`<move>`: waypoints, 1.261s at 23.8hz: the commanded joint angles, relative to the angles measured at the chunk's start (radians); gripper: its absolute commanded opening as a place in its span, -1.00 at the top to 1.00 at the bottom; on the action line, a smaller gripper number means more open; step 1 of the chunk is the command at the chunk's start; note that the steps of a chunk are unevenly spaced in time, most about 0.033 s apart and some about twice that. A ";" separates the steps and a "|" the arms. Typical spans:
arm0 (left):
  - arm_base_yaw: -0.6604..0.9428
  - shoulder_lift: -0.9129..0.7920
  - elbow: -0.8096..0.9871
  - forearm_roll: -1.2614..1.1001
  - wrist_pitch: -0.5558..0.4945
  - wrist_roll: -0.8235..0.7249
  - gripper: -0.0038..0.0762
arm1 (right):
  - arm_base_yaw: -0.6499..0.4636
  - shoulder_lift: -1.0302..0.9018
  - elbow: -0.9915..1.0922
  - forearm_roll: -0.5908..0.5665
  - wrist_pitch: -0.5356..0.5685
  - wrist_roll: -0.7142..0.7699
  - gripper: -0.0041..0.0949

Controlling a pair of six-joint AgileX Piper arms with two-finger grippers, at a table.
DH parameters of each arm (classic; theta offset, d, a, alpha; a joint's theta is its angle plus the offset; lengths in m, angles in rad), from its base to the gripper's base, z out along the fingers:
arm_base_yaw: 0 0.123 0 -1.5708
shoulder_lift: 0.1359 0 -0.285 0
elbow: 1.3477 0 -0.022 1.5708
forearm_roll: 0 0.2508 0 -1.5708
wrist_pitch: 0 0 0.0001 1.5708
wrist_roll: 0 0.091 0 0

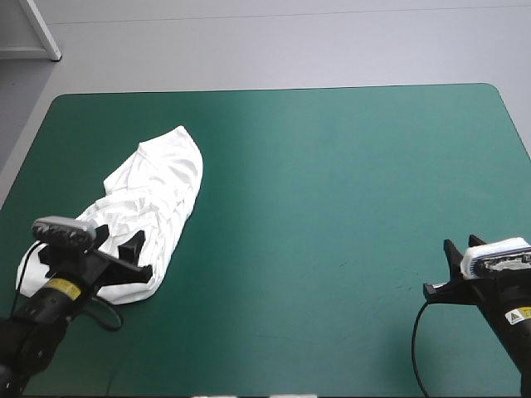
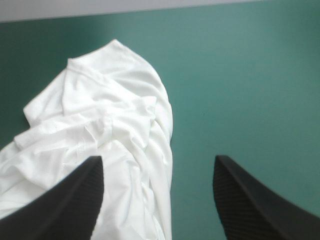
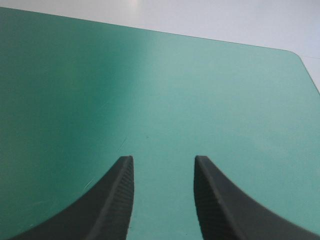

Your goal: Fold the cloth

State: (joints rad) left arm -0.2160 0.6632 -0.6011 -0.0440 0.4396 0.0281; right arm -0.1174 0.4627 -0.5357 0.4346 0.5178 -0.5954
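The white T-shirt [image 1: 158, 195] lies as a long crumpled heap on the left part of the teal-green cover [image 1: 332, 182], running from the near left corner toward the middle. My left gripper [image 1: 138, 255] hovers open over the heap's near end. In the left wrist view the T-shirt [image 2: 110, 115] spreads ahead of the left gripper [image 2: 157, 170] and under one finger, with the other finger over bare cover. My right gripper [image 1: 441, 269] stands open near the front right, far from the T-shirt. The right wrist view shows the right gripper [image 3: 163, 161] with only bare cover [image 3: 165, 85] ahead.
The table's far edge [image 1: 274, 89] runs across the back, with a rounded corner [image 1: 496, 88] at the far right. A white post [image 1: 41, 33] stands beyond the far left corner.
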 commanded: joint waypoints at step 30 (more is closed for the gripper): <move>0.148 1.058 -0.469 -0.331 -0.078 0.376 0.93 | 0.001 0.208 -0.283 -0.067 0.322 0.215 0.05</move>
State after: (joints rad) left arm -0.0299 1.7236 -1.0451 -0.2208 0.3575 0.2549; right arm -0.1174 0.6661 -0.7799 0.3501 0.8859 -0.3817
